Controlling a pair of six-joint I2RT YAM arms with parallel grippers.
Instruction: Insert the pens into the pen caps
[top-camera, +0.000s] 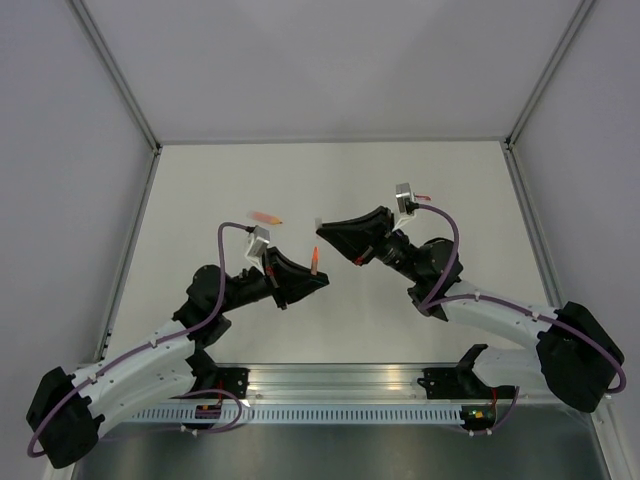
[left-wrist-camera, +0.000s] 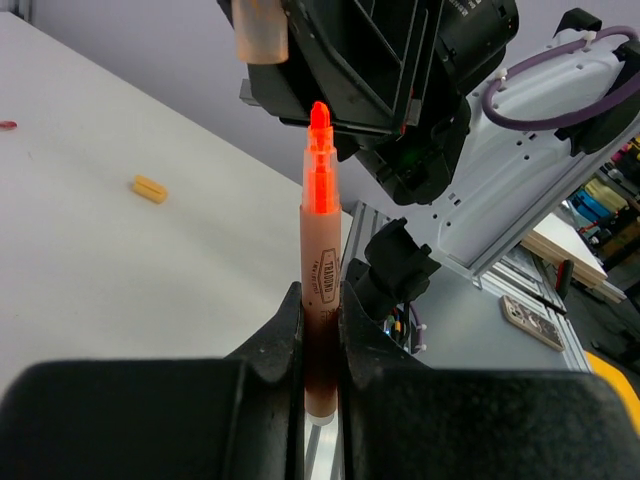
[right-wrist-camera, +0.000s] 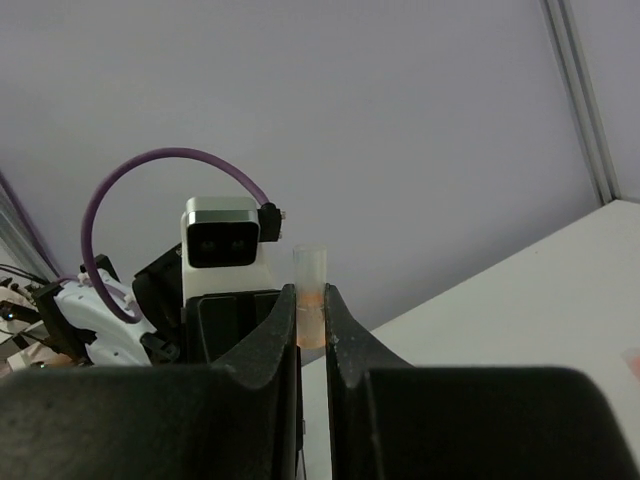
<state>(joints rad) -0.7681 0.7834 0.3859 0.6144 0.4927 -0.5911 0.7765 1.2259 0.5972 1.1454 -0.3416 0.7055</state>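
Mating step. My left claw (left-wrist-camera: 319, 312) clamps the orange pen (left-wrist-camera: 320, 245), tip exposed; right claw (right-wrist-camera: 310, 302) clamps the cap (right-wrist-camera: 310, 266). Both aloft over the surface's (top-camera: 330, 180) middle. Next: align axes, push tip into cap.

Below its label, the pen (left-wrist-camera: 319, 250) stays in view between the left tool's fingers. The lower half of the pen cap (right-wrist-camera: 310, 266) shows between the right tool's fingers. To its right, a pink blur (right-wrist-camera: 632, 360) is cut off at the edge.

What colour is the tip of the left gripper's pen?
The pen tip is bright orange-red; best in left wrist view.
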